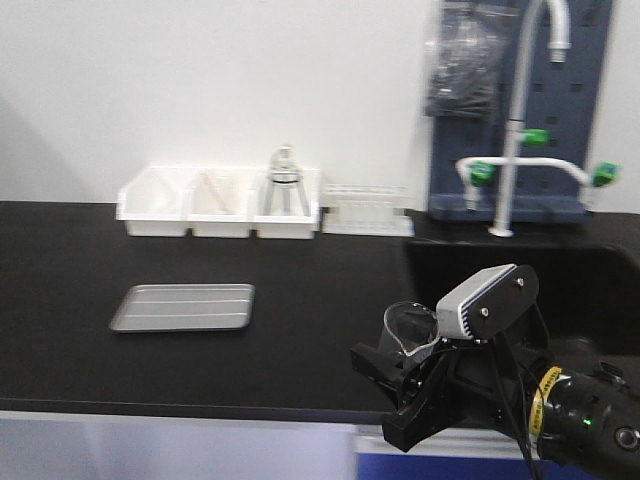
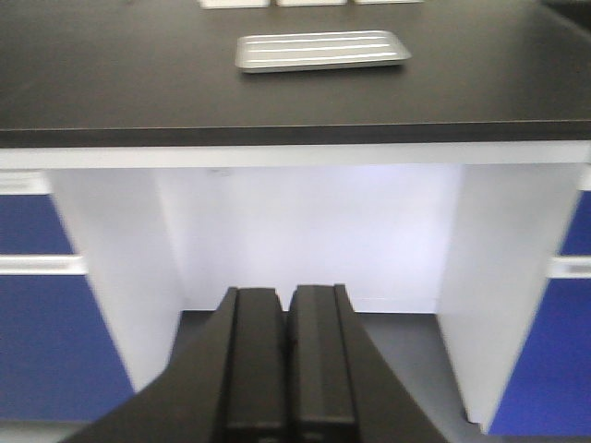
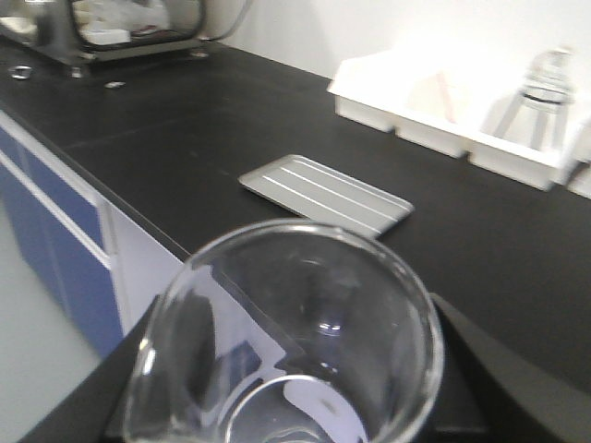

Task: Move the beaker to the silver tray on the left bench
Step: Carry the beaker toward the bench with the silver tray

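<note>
Exterior front-facing view: right gripper (image 1: 412, 368) carries the beaker (image 1: 410, 328) upright, with its jaws closed against the glass wall from either side. It is raised near the front edge of the left bench (image 1: 300, 370). The silver tray (image 1: 183, 307) lies flat on the black worktop well to the beaker's left, in front of a row of white bins (image 1: 218, 205).

Right wrist-mounted view: the beaker's open mouth fills the foreground with no contents visible, and the tray lies beyond it.

Left wrist-mounted view: left gripper (image 2: 286, 305) is above worktop level, its fingers pressed together on nothing.

Handling, as a judgement: the beaker is light, rigid, thin-walled and smooth, so it is both slippery and breakable. The sound hold is across the straight cylindrical wall beneath the flared lip, never on the lip itself. Squeeze only firmly enough to stop it sliding, keep it upright, and set it down gently, since glass chips readily on metal.
</note>
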### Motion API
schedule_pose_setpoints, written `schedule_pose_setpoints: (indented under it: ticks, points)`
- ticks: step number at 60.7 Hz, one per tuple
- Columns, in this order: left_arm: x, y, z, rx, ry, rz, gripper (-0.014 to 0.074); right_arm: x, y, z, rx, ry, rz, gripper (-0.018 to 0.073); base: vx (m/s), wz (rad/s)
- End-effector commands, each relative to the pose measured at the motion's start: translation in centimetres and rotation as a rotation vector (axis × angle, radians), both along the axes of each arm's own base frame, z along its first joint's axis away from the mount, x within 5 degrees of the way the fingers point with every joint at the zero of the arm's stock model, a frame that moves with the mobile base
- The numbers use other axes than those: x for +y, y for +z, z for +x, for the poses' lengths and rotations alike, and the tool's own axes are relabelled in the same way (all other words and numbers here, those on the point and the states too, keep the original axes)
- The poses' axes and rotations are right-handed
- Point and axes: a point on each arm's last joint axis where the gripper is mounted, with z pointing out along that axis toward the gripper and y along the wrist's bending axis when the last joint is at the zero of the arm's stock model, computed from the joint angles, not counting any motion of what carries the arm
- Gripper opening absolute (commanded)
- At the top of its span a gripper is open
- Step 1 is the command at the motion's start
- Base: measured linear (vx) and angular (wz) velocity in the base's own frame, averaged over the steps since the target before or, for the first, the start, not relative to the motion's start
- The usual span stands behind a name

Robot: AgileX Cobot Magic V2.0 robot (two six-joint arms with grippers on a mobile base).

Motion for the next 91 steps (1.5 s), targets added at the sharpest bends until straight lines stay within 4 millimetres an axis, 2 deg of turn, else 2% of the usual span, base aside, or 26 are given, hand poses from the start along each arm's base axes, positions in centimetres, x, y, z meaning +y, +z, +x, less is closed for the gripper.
schedule_pose_setpoints:
  ticks: [1, 33, 91]
  points:
    - [-0.01, 0.08, 0.17, -0.067, 0.000, -0.009, 0.0001, 0.16, 2.56, -0.48, -0.080, 0.029, 0.075, -0.0011, 0.19, 0.65]
    - [-0.01, 0.08, 0.17, -0.067, 0.000, -0.009, 0.0001, 0.15, 2.56, -0.47, -0.079, 0.028, 0.075, -0.0011, 0.20, 0.39]
    - [-0.01, 0.08, 0.17, -0.067, 0.000, -0.009, 0.0001, 0.18, 2.59, -0.49, -0.081, 0.032, 0.078, -0.0011, 0.23, -0.04]
